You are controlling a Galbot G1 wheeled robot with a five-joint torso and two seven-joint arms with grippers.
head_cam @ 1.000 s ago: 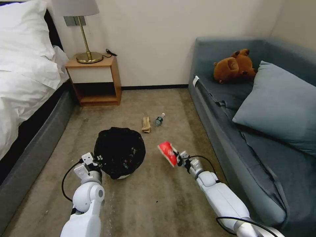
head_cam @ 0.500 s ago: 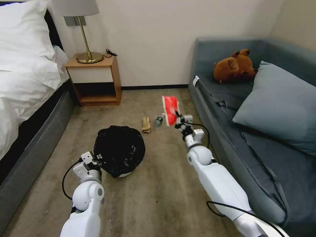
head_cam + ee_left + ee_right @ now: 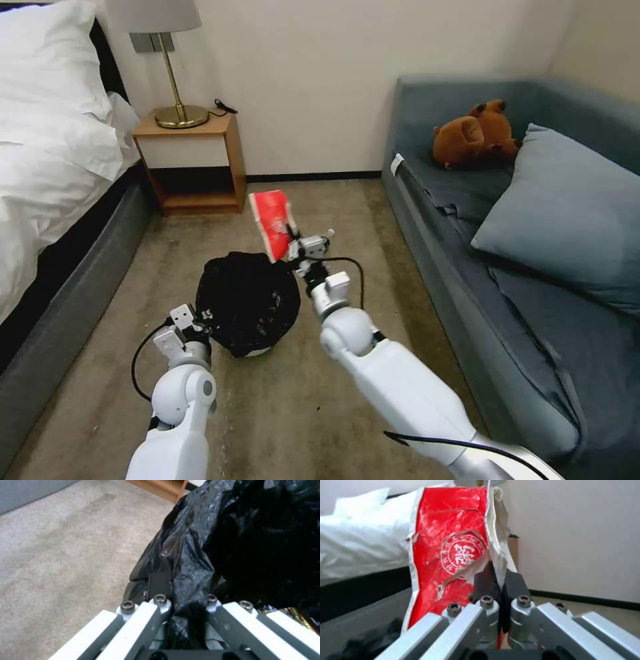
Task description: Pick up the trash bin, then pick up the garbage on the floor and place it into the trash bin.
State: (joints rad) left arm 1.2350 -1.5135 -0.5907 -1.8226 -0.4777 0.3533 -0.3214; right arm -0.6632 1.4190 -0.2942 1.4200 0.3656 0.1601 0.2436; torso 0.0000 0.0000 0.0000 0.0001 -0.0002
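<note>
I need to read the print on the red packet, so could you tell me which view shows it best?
The right wrist view: the packet is close up, its round logo facing the camera, pinched at one edge by the right tool. The head view shows it small, above the bin.

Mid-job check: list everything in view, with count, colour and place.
trash bin: 1, white with black bag, on the carpet
red snack packet: 1, above the bin's far rim
clear bottle: 1, floor, behind right wrist
nightstand: 1, wood, by the wall
lamp: 1, brass, on nightstand
bed: 1, white, left
sofa: 1, blue-grey, right
plush toy: 1, brown, on sofa
left pincer: shut on the bin's bag rim
right pincer: shut on the packet
</note>
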